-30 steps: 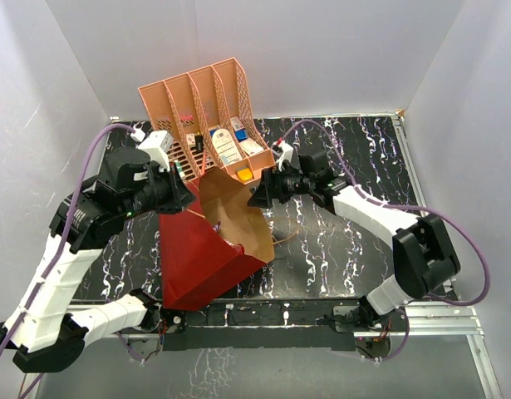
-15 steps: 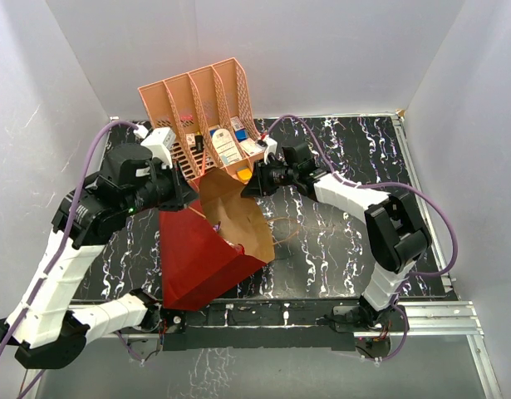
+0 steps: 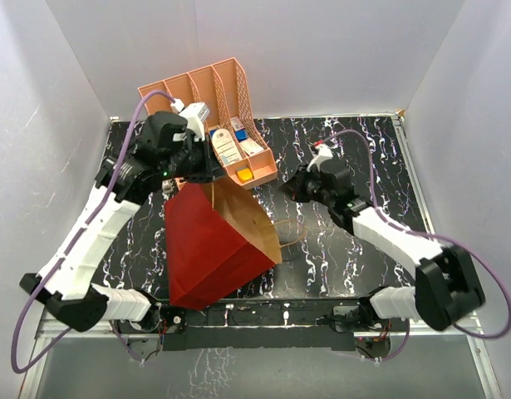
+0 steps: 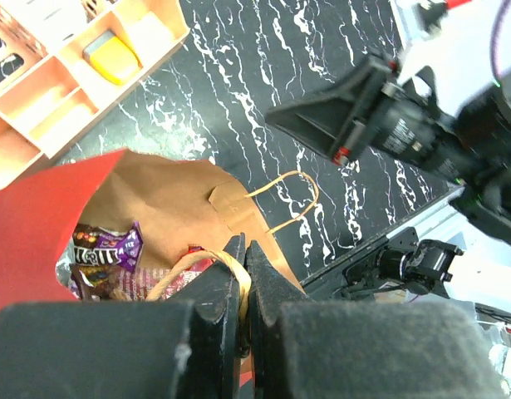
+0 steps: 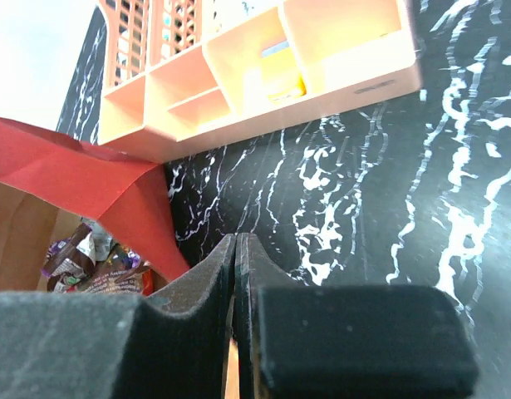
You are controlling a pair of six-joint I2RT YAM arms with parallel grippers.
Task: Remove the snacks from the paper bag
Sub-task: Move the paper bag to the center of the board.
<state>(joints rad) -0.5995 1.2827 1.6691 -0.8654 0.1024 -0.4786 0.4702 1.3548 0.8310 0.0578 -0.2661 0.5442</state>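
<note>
The paper bag point(image 3: 207, 249) is red outside and brown kraft inside point(image 4: 164, 195). It leans on the dark marble table with its mouth toward the right. My left gripper point(image 3: 197, 172) point(image 4: 245, 245) is shut on one tan cord handle point(image 4: 226, 264) at the bag's top edge. The bag's other handle point(image 4: 290, 204) sticks out loose over the table. Snacks lie deep in the bag: a purple packet point(image 4: 105, 248) and crinkly wrappers point(image 5: 93, 268). My right gripper point(image 3: 288, 187) point(image 5: 237, 238) is shut to the right of the mouth, with nothing seen in it.
A salmon-pink slotted organizer point(image 3: 201, 100) point(image 5: 263, 79) stands at the back, just behind the bag, with small boxes, cards and a yellow item point(image 3: 245, 175) in its front compartments. White walls enclose the table on three sides.
My left arm has swung toward the back with the handle, pulling at the bag. The right gripper has shut and drawn back rightward from the bag's mouth.
</note>
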